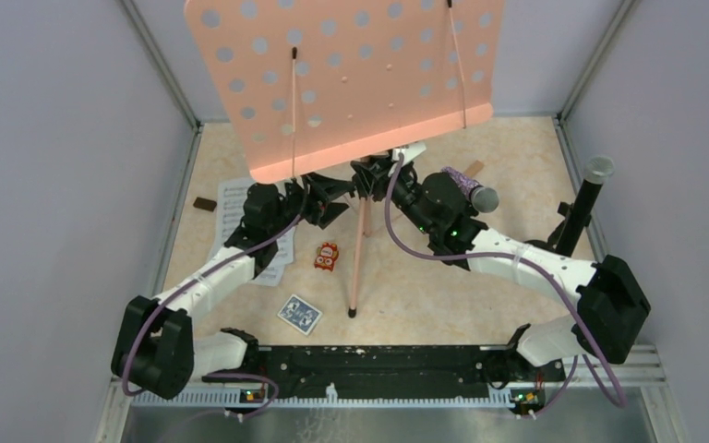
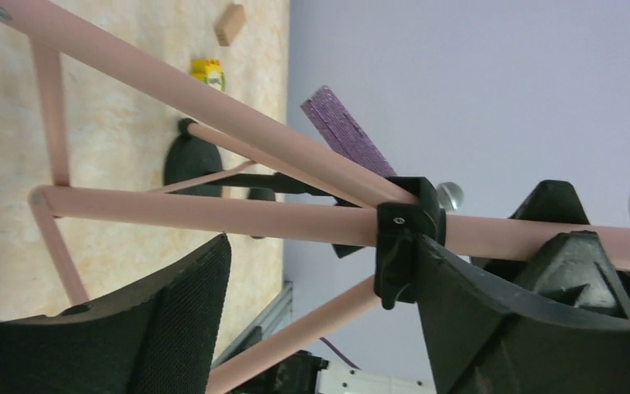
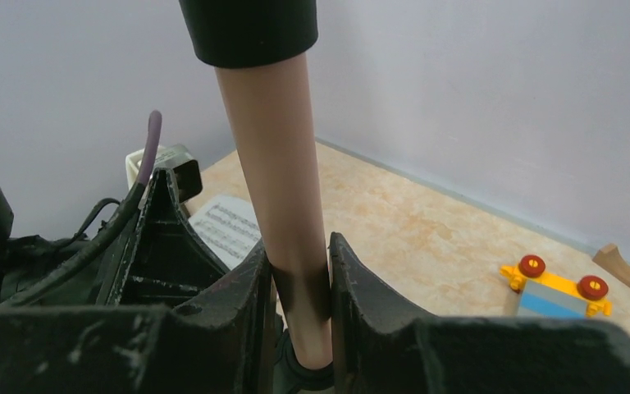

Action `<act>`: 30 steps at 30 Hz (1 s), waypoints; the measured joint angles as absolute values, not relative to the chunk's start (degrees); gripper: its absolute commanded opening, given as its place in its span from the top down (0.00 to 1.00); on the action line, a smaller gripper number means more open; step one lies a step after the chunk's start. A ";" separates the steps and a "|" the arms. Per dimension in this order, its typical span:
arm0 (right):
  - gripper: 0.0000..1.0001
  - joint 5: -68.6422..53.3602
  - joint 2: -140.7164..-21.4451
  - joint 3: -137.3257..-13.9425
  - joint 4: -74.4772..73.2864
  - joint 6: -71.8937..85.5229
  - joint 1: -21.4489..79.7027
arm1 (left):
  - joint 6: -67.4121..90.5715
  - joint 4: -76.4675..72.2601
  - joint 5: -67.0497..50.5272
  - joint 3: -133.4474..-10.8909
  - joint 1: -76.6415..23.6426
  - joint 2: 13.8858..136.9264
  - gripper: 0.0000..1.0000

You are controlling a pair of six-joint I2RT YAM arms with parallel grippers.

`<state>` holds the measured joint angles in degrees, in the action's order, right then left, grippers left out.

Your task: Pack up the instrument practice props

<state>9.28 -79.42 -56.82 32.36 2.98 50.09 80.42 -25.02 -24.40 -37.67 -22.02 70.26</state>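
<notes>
Nearest the arm bases, in front of the music rack [image 1: 351, 83]: a blue patterned playing-card pack [image 1: 299, 314], flat on the pale marbled floor, just left of the foot of the rack's front tripod leg [image 1: 360, 258]. A small orange toy [image 1: 329, 256] lies left of that leg, further up it.

White sheet-music pages [image 1: 233, 208], printed with staves, lie flat to the rack's left, partly under the left arm. A small dark block [image 1: 204, 205] sits at their far left corner.

Left gripper [image 2: 320, 271]: at the rack's hub, low under the desk. Its ribbed black fingers [image 2: 189, 312] stand well apart. The smooth salmon-pink tubes and the black plastic clamp hub [image 2: 402, 234] lie between and beyond them. The hub is against one finger.

Right gripper [image 3: 299, 258]: clamped on the rack's round pink pole [image 3: 275, 164], one scuffed black pad on each side, below a black sleeve.

The rack's desk is a flat salmon-pink sheet punched with round holes, tilted. Two thin page-holder wires lie across it.

Right of the rack: a purple-glitter microphone [image 1: 466, 185] with a grey head, held up off the table just behind the right wrist. Further right, a black microphone [image 1: 589, 198] stands upright, grey mesh head on top, its foot hidden by the right arm.

Beyond the legs, wrist views: a black round-based holder [image 2: 193, 160], a yellow toy [image 2: 207, 72], a wooden block [image 2: 230, 23], a yellow toy car [image 3: 558, 291] with red wheels, and a wooden arch [image 3: 627, 271].
</notes>
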 measured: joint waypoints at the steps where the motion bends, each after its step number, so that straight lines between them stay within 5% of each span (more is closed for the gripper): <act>1: 1.00 9.19 -79.44 -56.82 32.38 3.01 50.28 | 79.18 -23.88 -24.14 -37.69 -21.54 69.82 0.09; 4: 1.00 8.64 -79.50 -56.82 32.45 2.98 50.92 | 73.91 -19.03 -22.87 -37.78 -20.38 66.78 0.02; 11: 1.00 8.43 -79.68 -56.82 32.77 3.01 51.16 | 55.11 -5.58 -13.34 -39.00 -19.38 53.80 0.01; 19: 1.00 8.36 -79.70 -56.84 32.75 3.01 51.16 | 35.75 -9.06 -8.88 -32.05 -19.38 41.65 0.01; 30: 1.00 7.35 -80.01 -57.45 32.14 2.96 51.29 | 0.95 -22.72 -23.66 -26.28 -19.38 40.51 0.01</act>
<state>7.35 -80.01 -57.45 32.14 2.96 51.29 0.95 -22.72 -23.66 -26.28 -19.38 40.51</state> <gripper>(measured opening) 0.224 0.987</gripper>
